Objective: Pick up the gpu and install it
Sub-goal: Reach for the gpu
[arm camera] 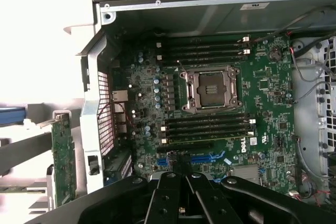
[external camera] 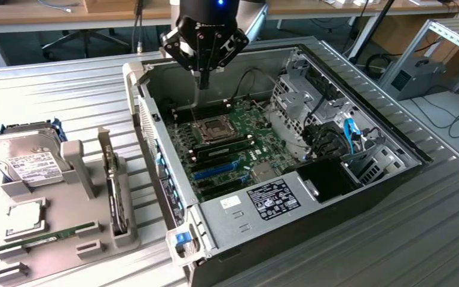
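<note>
So the gpu is parked on edge in a slot of the grey holder, outside the open case on the exterior view's left, and nothing is touching it. The gripper hangs over the far end of the case with its fingers pressed together and nothing between them. My guess is the card is light and stiff but fussy: thin board, exposed parts, and a cooler I wouldn't squeeze. I'd pinch it across the top edge that sticks up out of the slot (the rest looks boxed in by the holder). The exterior view gives you the whole layout, including the hard drive and memory stick sitting near the card. The wrist view looks straight down on the motherboard, so you can read the CPU socket, the blue slots and the card's green face.
</note>
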Tool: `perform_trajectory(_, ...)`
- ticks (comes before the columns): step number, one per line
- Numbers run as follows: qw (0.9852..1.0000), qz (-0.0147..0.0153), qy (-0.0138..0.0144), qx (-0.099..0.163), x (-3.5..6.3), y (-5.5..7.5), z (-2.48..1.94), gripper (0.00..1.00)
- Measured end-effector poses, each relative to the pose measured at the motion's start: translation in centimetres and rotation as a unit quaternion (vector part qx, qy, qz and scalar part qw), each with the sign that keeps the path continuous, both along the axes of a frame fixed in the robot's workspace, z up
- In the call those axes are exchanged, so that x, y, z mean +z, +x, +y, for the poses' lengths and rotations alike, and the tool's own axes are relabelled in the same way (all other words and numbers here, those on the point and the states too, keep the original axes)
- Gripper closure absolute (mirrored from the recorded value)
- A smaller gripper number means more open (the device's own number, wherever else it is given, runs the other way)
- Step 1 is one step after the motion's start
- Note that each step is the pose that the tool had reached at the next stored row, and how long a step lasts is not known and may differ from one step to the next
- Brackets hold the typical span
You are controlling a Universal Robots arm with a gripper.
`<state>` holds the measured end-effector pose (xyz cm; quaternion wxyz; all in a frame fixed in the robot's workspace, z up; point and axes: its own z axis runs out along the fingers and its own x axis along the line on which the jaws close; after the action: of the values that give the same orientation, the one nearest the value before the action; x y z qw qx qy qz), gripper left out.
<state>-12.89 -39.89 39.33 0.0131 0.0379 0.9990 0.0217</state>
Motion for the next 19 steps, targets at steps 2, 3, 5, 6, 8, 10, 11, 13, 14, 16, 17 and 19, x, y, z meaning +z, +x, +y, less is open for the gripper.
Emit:
perform_trajectory(2, 1.0, 0.0, 0.0, 0.0, 0.0, -0.04, 0.0, 0.89)
perform_trajectory(3, 1.0, 0.0, 0.0, 0.0, 0.0, -0.07, 0.0, 0.89)
perform_trajectory(5, 1.0, 0.0, 0.0, 0.0, 0.0, -0.12, 0.0, 0.89)
perform_trajectory(6, 1.0, 0.0, 0.0, 0.0, 0.0, -0.13, 0.0, 0.89)
perform_trajectory(8, 1.0, 0.0, 0.0, 0.0, 0.0, -0.18, 0.0, 0.89)
perform_trajectory(10, 1.0, 0.0, 0.0, 0.0, 0.0, -0.23, 0.0, 0.89)
perform_trajectory(11, 1.0, 0.0, 0.0, 0.0, 0.0, -0.26, 0.0, 0.89)
perform_trajectory(13, 1.0, 0.0, 0.0, 0.0, 0.0, -0.34, 0.0, 0.89)
perform_trajectory(14, 1.0, 0.0, 0.0, 0.0, 0.0, -0.39, 0.0, 0.89)
perform_trajectory(16, 1.0, 0.0, 0.0, 0.0, 0.0, -0.46, 0.0, 0.89)
perform_trajectory(17, 1.0, 0.0, 0.0, 0.0, 0.0, -0.5, 0.0, 0.89)
perform_trajectory(19, 1.0, 0.0, 0.0, 0.0, 0.0, -0.57, 0.0, 0.89)
